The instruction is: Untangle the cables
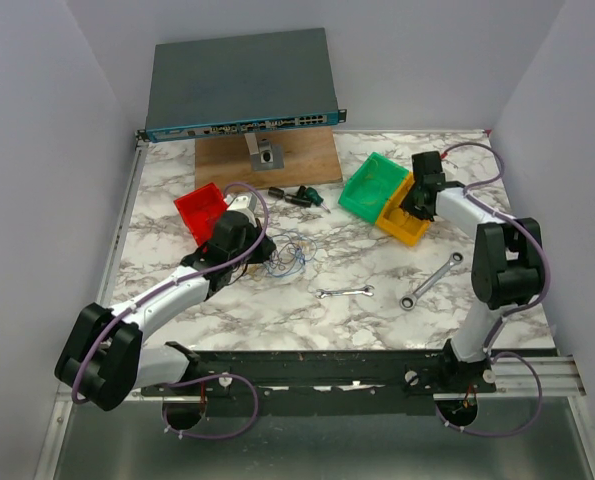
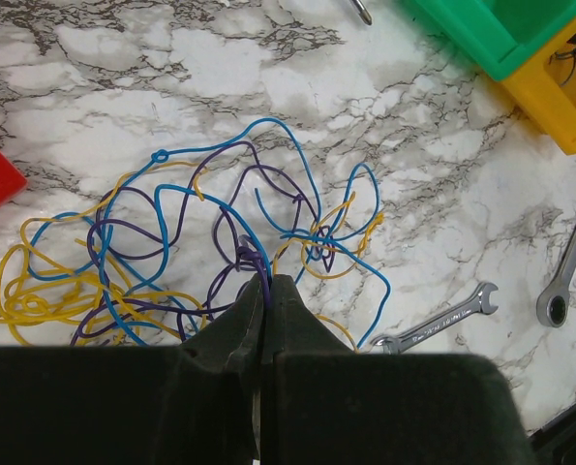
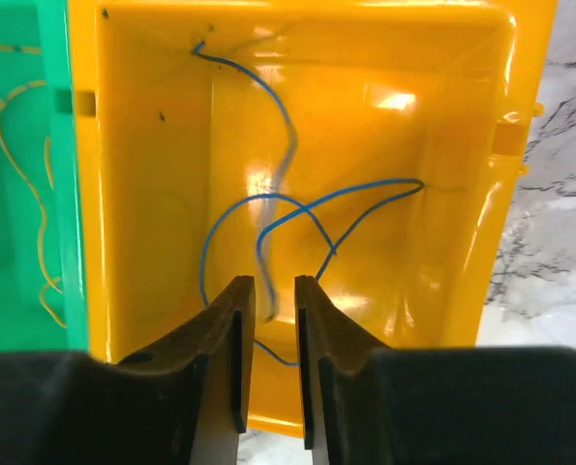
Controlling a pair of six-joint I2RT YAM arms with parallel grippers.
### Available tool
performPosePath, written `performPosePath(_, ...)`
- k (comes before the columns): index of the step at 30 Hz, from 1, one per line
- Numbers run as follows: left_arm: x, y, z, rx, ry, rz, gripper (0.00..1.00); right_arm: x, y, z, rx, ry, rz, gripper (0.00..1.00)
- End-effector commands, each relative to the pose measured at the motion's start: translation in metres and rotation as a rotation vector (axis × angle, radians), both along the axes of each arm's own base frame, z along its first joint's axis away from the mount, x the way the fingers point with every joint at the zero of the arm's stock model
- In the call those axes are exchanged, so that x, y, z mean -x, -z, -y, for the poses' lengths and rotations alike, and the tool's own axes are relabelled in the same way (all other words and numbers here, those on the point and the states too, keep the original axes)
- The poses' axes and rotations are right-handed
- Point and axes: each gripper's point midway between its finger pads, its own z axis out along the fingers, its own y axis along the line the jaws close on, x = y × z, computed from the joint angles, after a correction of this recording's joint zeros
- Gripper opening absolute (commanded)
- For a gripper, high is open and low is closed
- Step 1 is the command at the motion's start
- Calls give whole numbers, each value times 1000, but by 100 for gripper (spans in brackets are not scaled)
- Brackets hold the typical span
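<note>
One purple cable [image 2: 250, 256] sits pinched in left gripper [image 2: 265, 287], likely for freeing; right gripper [image 3: 275, 293] gapes above blue cable [image 3: 268, 199] in bin [image 3: 142, 145].

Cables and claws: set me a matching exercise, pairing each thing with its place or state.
Things:
1 left claw
2 right claw
3 loose blue cable
4 loose yellow cable

Places or states:
A lies in the green bin
B shut on the cable tangle
C lies in the yellow bin
D open over the yellow bin

Pairs: 1-B, 2-D, 3-C, 4-A
</note>
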Motion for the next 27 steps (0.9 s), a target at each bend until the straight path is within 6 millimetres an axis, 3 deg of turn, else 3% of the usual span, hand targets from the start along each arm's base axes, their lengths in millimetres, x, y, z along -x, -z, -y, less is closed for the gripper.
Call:
performPosePath(1, 0, -8, 3, 6, 20, 44, 0, 3, -27, 1, 24, -28, 31, 39)
performPosePath(4, 0, -10, 4, 6, 23, 49, 0, 10, -58, 1, 29, -71, 94, 57)
performPosePath(8, 1, -11, 6, 4, 32, 55, 0, 32, -88, -11, -8, -174, 140, 64)
performPosePath(10, 2, -13, 6, 3, 34, 62, 0, 48, -93, -28, -52, -280, 159, 68)
performPosePath(12, 2, -14, 6, 0, 35, 69, 0, 66, -96, -57, -120, -439, 182, 71)
performPosePath(19, 2, -14, 8, -16, 42, 70, 0, 127, -74, -195, -233, -823, 211, 74)
performPosePath(22, 2, -13, 6, -26, 38, 71, 0, 136, -52, -227, -203, -890, 196, 74)
performPosePath(27, 1, -10, 6, -37, 41, 59, 0, 122, -18, -243, -163, -893, 202, 68)
